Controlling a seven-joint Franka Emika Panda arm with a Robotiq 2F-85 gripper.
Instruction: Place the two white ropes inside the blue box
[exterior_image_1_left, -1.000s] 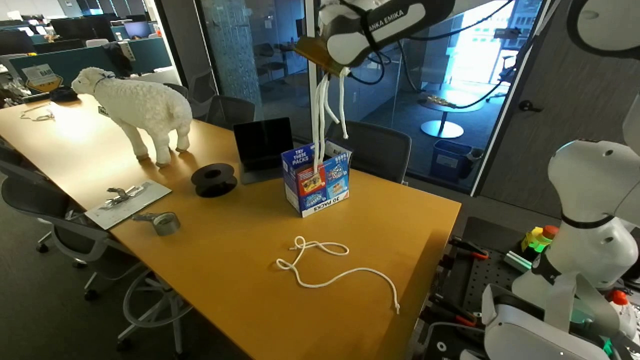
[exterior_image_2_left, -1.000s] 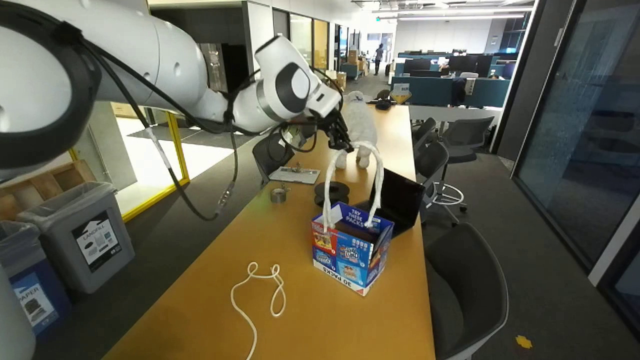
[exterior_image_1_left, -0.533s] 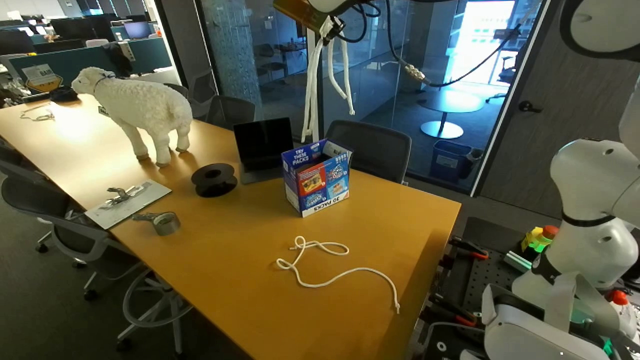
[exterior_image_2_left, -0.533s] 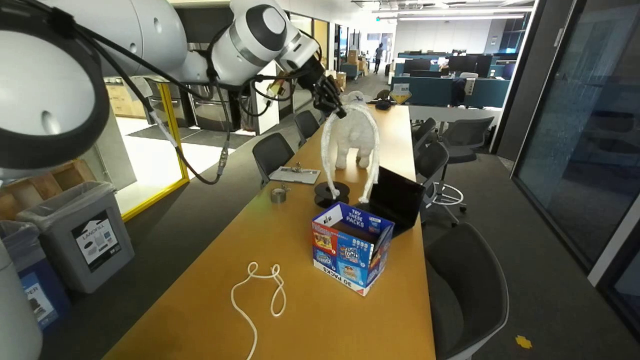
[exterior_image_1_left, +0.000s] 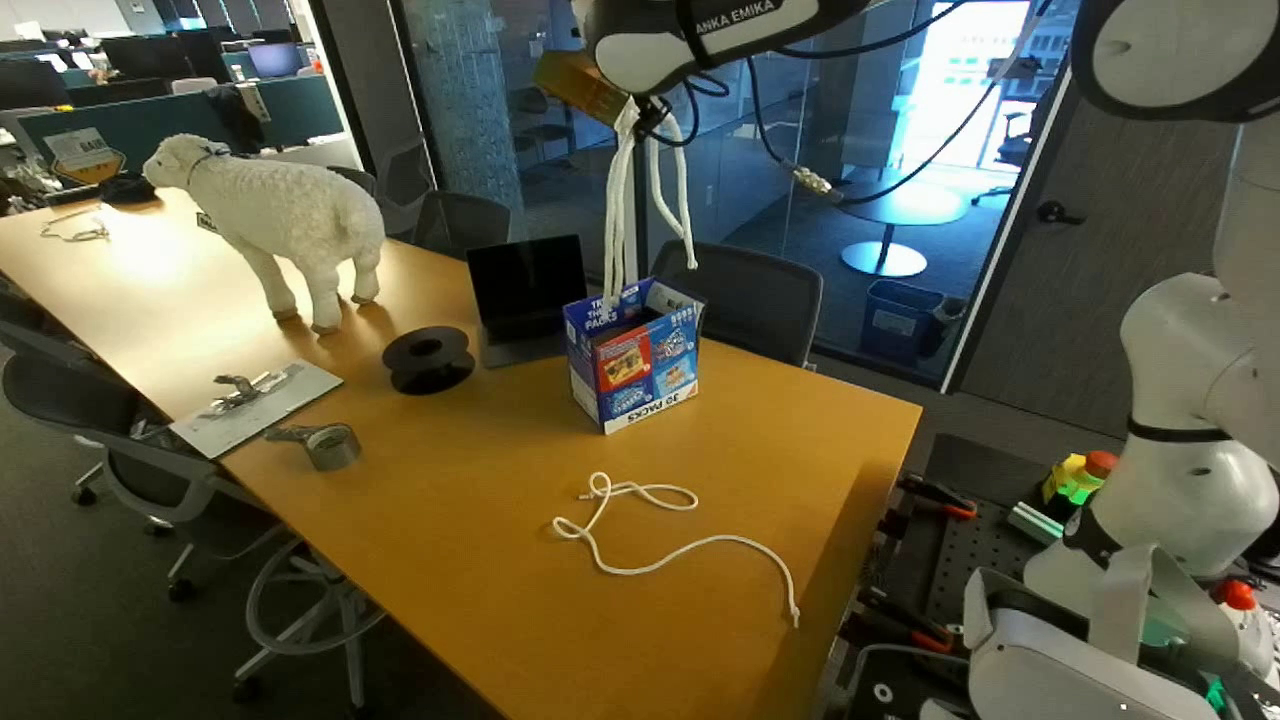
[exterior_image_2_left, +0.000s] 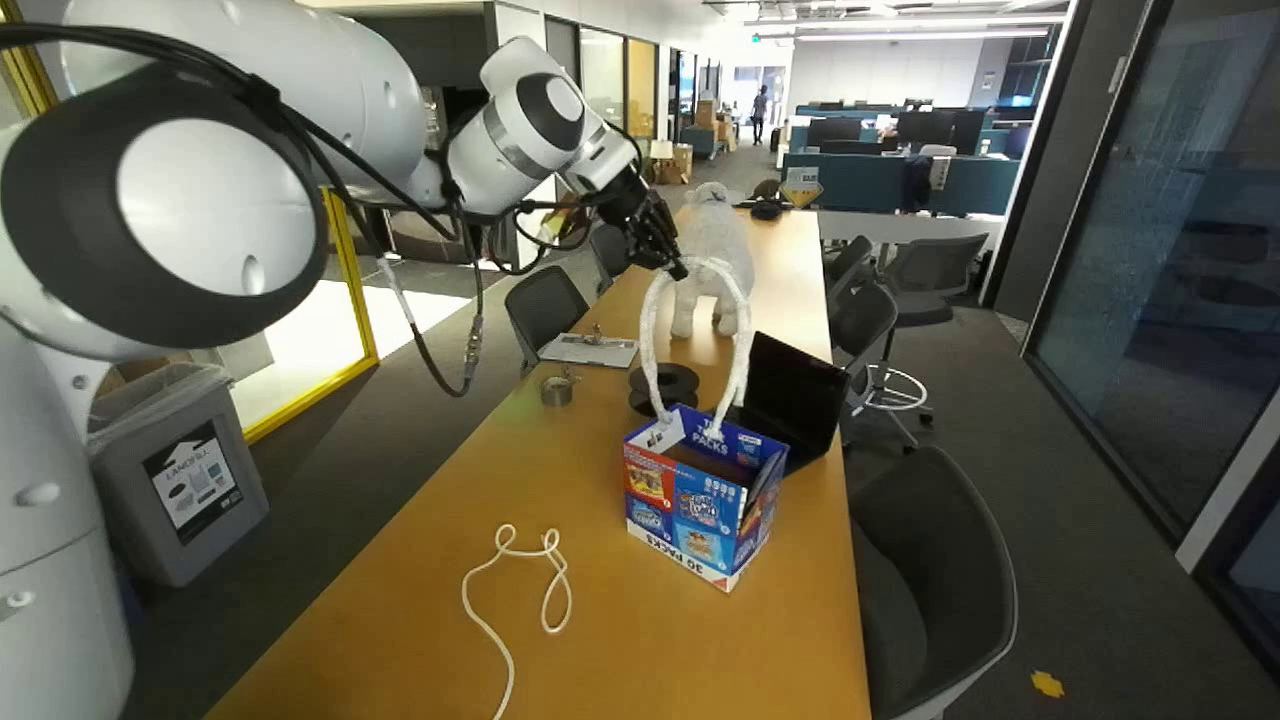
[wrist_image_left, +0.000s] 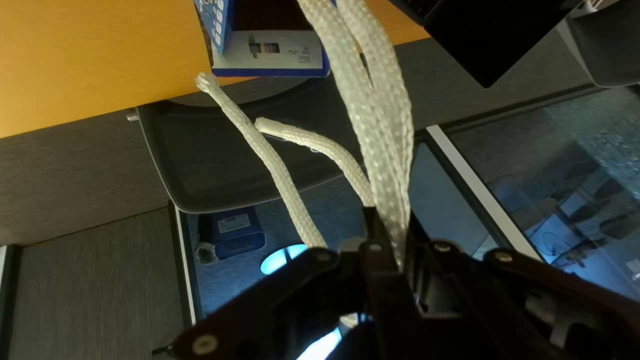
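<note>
Progress looks to be less than half. In an exterior view, the thick white rope (exterior_image_1_left: 616, 200) hangs folded over the blue snack carton (exterior_image_1_left: 645, 370), which stands upright and open-topped on the wooden table (exterior_image_1_left: 480, 500). Two longer strands dangle toward it, their tips crossing the flap that reads TRY THESE PACKS; two shorter ends stop above the rim. The thin white rope (exterior_image_1_left: 627, 573) lies in loose curls on the tabletop, well apart from the carton, so its turn has not come.

In an exterior view, I see the black gripper (exterior_image_2_left: 682, 268) clamped on the thick rope near the top of its arch. Both legs drop toward the carton's mouth, beside a black laptop (exterior_image_2_left: 795, 400), with their tips in front of the back flap. Whether they have dipped below the rim or only hang over it, I can't tell.

In the wrist view, the fingers are pinched tight, the doubled strands running out from them past the carton's edge. Two free ends stick out over an office chair (wrist_image_left: 215, 162), outside the carton's outline.

So neither rope is in. What's left, as I judge it: centre the thick one, lower it and let go, then fetch the thin one. Those limp stray ends could easily drape outside the rim.
</note>
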